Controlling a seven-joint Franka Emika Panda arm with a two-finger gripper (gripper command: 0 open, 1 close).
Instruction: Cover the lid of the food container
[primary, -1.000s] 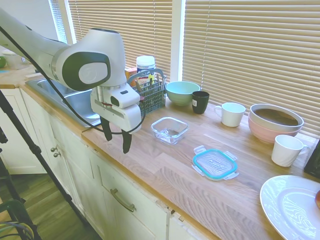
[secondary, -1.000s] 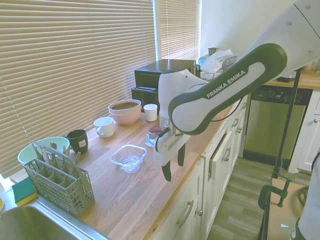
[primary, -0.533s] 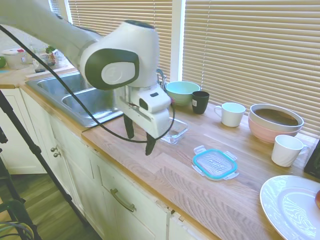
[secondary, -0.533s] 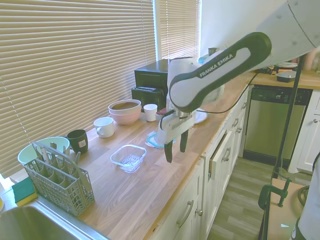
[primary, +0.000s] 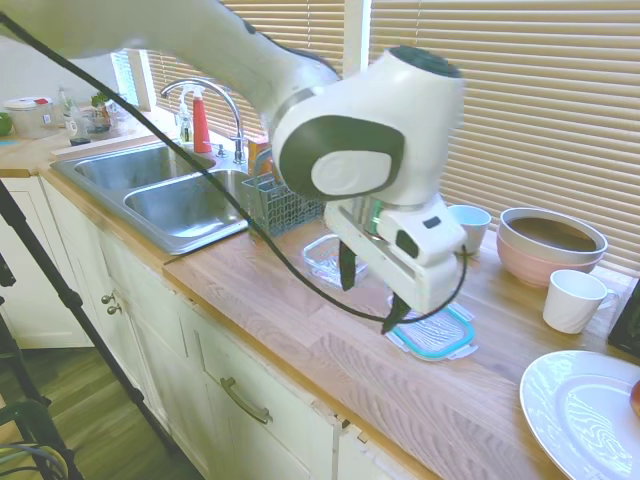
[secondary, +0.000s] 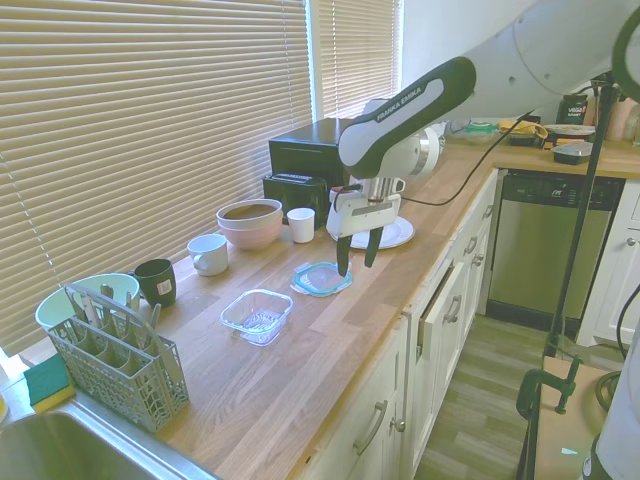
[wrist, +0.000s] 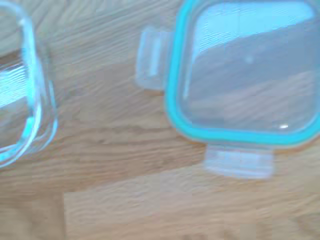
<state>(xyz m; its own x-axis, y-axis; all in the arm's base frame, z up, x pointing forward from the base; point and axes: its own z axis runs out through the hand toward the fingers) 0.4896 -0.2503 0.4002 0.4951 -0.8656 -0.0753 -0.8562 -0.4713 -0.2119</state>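
The lid (secondary: 322, 278) lies flat on the wooden counter (secondary: 300, 350), below and to one side of the claw (secondary: 357, 256). It is a rounded square, so no side reads as longer; its four clear tabs stick out level from its edges, and its broad face looks upward. The claw hangs off to the side of it, toward the counter's front edge, with its two fingers (secondary: 343, 262) spread apart and pinching nothing, tips pointing down. The food container (secondary: 257, 315) sits upright and open on the counter, a little way off from the claw on the sink side, apart from the lid. A second ago the claw hovered at the counter edge near the container; it has since travelled over to the lid.
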